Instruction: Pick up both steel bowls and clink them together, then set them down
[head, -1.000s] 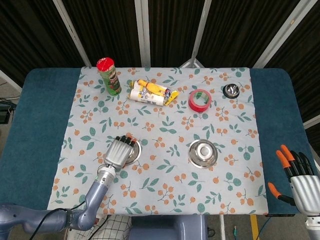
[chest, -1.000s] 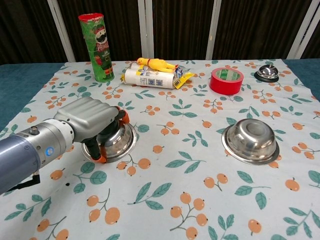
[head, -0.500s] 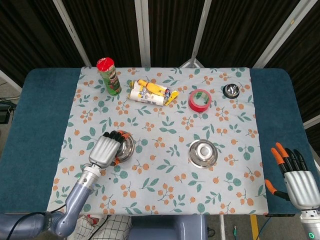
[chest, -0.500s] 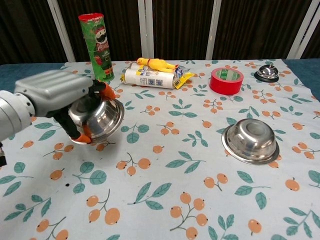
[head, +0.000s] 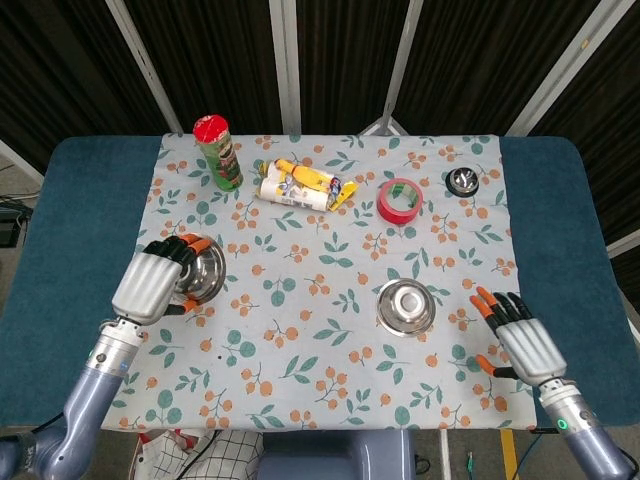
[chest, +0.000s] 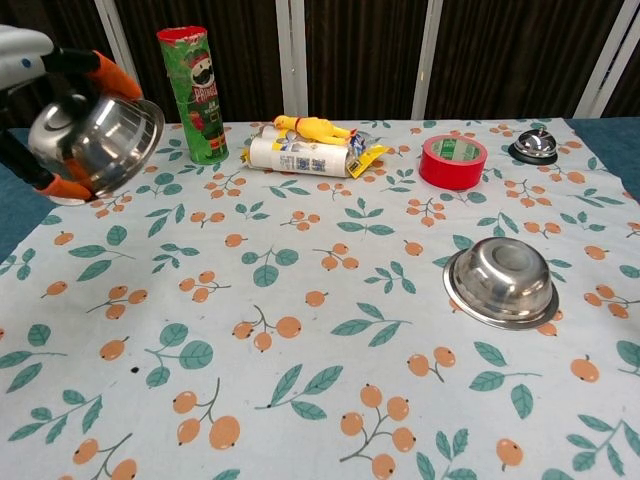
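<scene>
My left hand (head: 152, 283) grips one steel bowl (head: 199, 272) and holds it tilted above the left side of the table; in the chest view that bowl (chest: 98, 142) hangs in the air at the upper left with my left hand (chest: 55, 70) around its rim. The second steel bowl (head: 405, 305) rests upside down on the cloth right of centre, the same bowl (chest: 501, 279) showing low at the right in the chest view. Lower right of it, my right hand (head: 520, 338) hovers open over the cloth's edge with fingers spread, apart from the bowl.
Along the back stand a green chips can (head: 219, 152), a white packet with a yellow rubber chicken (head: 302, 183), a red tape roll (head: 400, 200) and a small desk bell (head: 461, 181). The floral cloth (head: 330, 340) covers a blue table (head: 70, 250).
My left hand has lifted its bowl off the cloth and carried it up and to the left. My right hand has moved in from the table's right edge toward the second bowl.
</scene>
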